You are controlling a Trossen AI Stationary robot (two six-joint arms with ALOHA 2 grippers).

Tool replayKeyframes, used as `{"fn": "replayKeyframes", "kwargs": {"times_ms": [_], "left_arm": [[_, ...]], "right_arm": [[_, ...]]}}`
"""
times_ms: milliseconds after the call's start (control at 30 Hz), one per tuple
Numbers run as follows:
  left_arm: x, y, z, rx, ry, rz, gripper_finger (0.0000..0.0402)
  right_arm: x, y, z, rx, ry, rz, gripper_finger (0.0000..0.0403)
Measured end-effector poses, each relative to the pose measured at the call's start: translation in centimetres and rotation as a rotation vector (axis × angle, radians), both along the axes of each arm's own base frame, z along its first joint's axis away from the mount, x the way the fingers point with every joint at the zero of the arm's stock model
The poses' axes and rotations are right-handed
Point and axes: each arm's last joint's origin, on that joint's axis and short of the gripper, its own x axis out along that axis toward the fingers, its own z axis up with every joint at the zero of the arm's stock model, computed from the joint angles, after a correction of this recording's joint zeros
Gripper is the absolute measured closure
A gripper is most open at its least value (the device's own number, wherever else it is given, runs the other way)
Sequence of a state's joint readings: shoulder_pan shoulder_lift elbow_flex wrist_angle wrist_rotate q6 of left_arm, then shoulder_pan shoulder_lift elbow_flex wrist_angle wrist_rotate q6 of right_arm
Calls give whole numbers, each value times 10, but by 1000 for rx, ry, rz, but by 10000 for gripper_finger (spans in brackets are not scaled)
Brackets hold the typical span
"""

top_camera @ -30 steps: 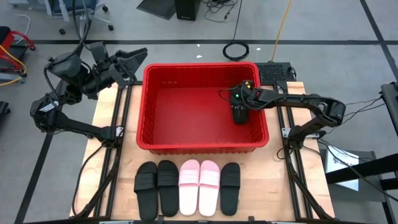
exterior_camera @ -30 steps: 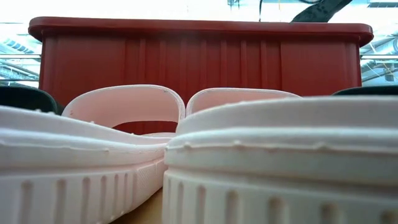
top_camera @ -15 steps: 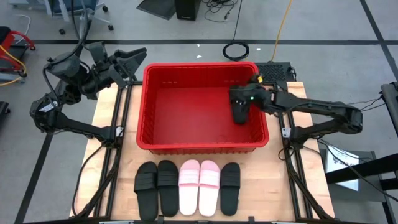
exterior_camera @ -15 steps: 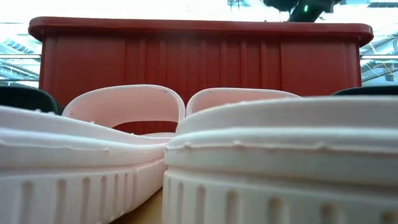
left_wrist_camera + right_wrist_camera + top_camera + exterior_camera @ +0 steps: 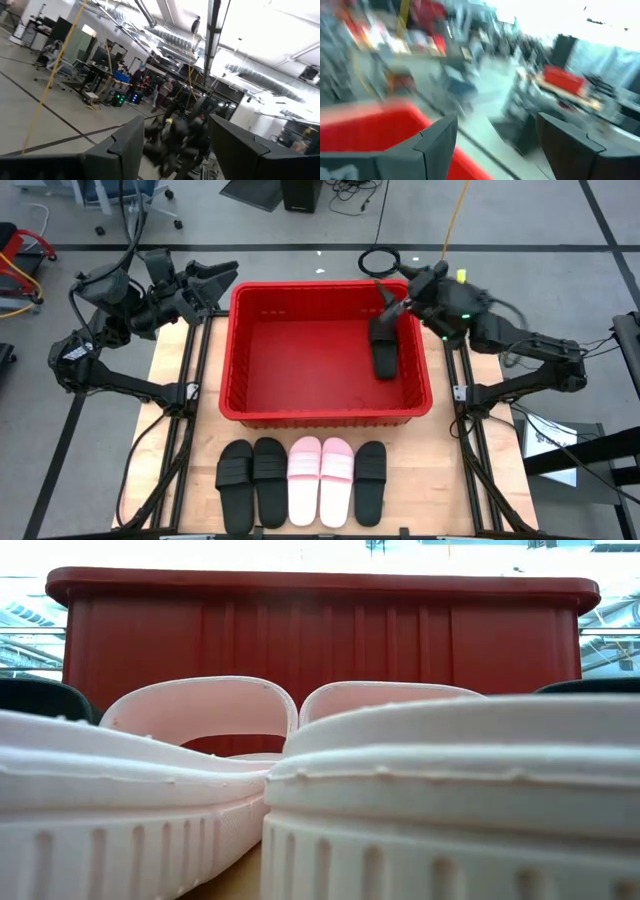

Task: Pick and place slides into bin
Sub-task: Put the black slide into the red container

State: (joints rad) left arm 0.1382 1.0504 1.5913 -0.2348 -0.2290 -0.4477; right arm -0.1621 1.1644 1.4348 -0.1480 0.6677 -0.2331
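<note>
Wooden table [image 5: 170, 430] on a grey shop floor, red bin [image 5: 240, 360] up top, sandals lined up below.

From above: one black slide [image 5: 385, 352] lying inside the bin by its right wall, five more — three black [image 5: 235, 484], two pink [image 5: 304, 480] — in a row on the table near the front edge; right gripper [image 5: 392, 292] over the bin's far right corner, fingers spread, holding nothing; left gripper [image 5: 222, 275] parked off the far left corner, also spread wide. Table-level: pink soles [image 5: 440, 790] filling the foreground, bin wall behind. Left wrist: fingers [image 5: 127, 145] apart, room beyond. Right wrist: blurry, red rim below.
</note>
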Motion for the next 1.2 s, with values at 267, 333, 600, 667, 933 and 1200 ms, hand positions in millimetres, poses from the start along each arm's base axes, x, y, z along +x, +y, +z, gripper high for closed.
{"fn": "replayKeyframes", "kwargs": {"times_ms": [267,333,600,667,933,1200], "left_arm": [[-7,-2,2,27,-8,-12,188],[-10,-2,3,38,-11,-10,188],[-18,-3,5,65,-21,-2,188],[-19,-3,6,67,-23,-1,188],[-20,-1,6,79,-23,-20,188],[-23,2,6,90,-27,-40,188]], "right_arm": [[-14,31,60,-105,-497,310,145],[-17,37,67,-122,-594,397,145],[-18,64,82,-162,-858,795,145],[-15,73,87,-170,-869,870,145],[12,106,114,-119,-711,1011,145],[24,133,135,69,-498,1056,145]]}}
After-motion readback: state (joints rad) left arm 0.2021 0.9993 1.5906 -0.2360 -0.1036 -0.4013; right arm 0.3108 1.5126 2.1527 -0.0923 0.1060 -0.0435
